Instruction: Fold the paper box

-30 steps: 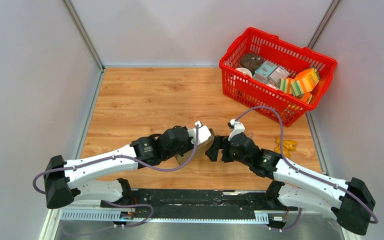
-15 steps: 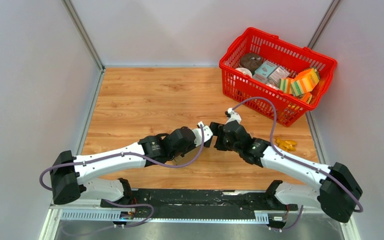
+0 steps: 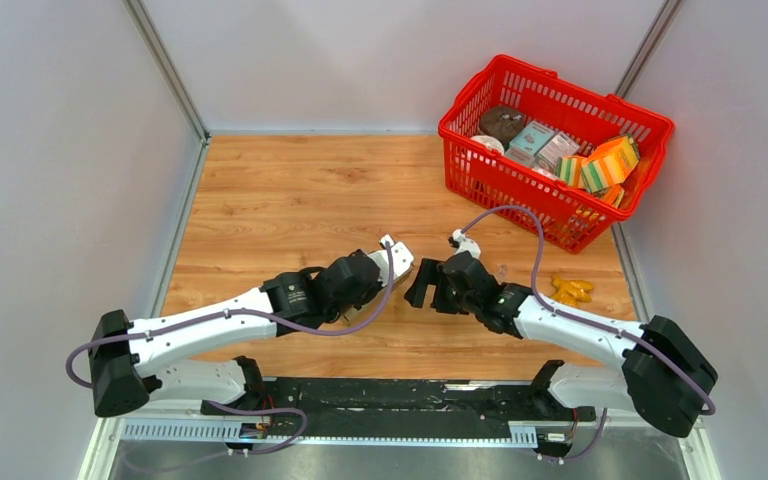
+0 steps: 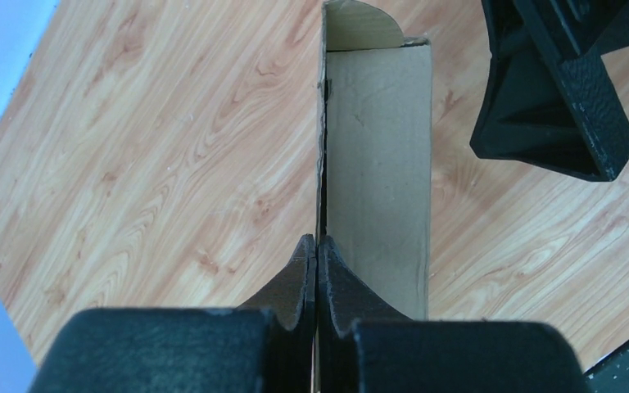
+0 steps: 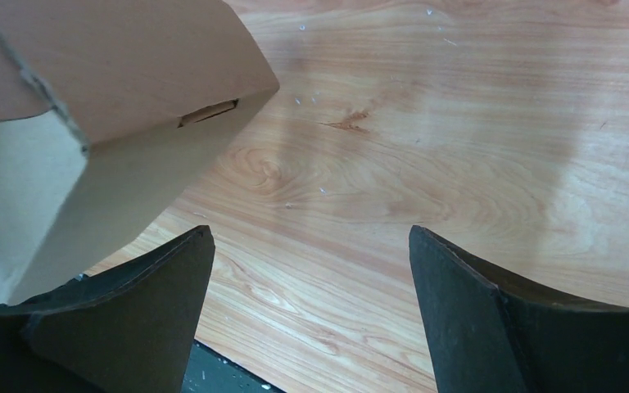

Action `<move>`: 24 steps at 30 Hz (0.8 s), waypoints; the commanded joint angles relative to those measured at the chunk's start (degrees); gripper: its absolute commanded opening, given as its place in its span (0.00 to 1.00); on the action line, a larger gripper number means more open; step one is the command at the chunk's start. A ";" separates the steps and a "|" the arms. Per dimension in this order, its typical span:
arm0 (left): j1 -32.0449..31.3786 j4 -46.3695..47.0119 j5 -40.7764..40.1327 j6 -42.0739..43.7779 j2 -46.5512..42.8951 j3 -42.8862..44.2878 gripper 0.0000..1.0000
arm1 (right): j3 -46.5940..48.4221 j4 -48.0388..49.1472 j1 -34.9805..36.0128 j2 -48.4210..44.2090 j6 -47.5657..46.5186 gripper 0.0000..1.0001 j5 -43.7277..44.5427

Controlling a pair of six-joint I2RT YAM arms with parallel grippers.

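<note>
The paper box (image 4: 377, 164) is plain brown cardboard, seen lengthwise in the left wrist view with a rounded flap at its far end. My left gripper (image 4: 317, 243) is shut on one thin wall of it. In the top view the left gripper (image 3: 396, 262) covers the box almost wholly. My right gripper (image 3: 421, 286) stands just right of it, open. In the right wrist view the box (image 5: 115, 74) fills the upper left, beside the left finger. Nothing lies between the jaws of the right gripper (image 5: 311, 254), only bare wood.
A red basket (image 3: 480, 165) with colourful printed packages stands at the back right. A small yellow object (image 3: 570, 290) lies on the wooden table behind the right arm. Grey walls close in both sides, and a black rail (image 3: 400, 400) runs along the near edge.
The left gripper has shifted slightly left and back with the box. The right gripper swung towards the box and then drew a little back, its jaws opening slightly wider.
</note>
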 commanded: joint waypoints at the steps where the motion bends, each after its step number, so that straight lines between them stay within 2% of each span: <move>1: -0.24 0.67 -1.08 -1.44 -1.90 2.57 0.00 | 0.42 2.63 -0.15 0.79 0.25 0.92 -0.92; 6: -0.16 -1.53 -4.15 -1.88 0.73 3.19 0.00 | 0.60 0.69 -0.15 -6.14 -0.81 0.93 -1.36; 9: -0.25 -2.67 -5.21 -2.14 2.66 4.06 0.00 | 1.65 2.88 -0.15 -9.40 -1.51 0.95 -1.45; 17: -0.16 -0.92 -3.89 -2.67 2.93 4.51 0.00 | 10.35 7.89 -2.26 4.03 -2.92 0.97 -1.72; 24: -0.25 -0.04 -2.83 -3.37 2.58 4.77 0.00 | 8.52 9.12 -2.17 8.52 -2.49 0.97 -0.92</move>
